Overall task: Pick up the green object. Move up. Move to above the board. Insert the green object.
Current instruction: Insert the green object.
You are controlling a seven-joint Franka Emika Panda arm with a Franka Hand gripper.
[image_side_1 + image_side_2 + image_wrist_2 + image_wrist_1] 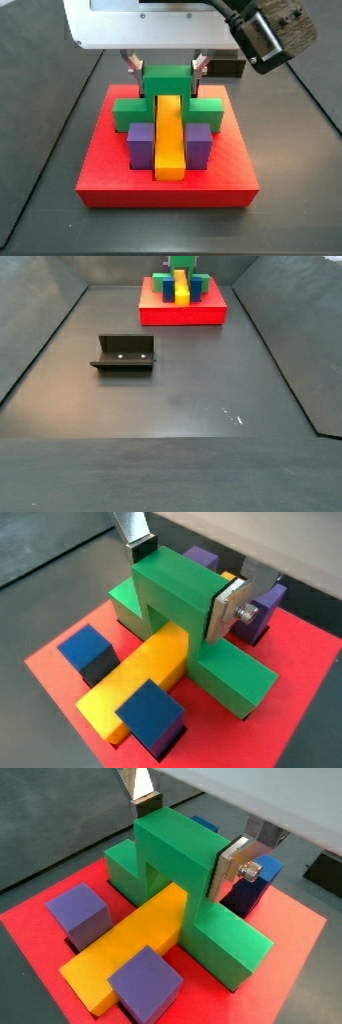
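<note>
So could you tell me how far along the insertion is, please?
Pickup and carry look done: the green object sits astride the yellow bar on the board. The gripper is at its raised centre, fingers against both sides. Release remains; whether it is fully seated is unclear.

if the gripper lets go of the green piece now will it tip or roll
Probably neither: the green piece is blocky with flat faces, straddling the yellow bar on the red board. It looks rigid, as the gripper clamps its raised centre without visible flex.
</note>
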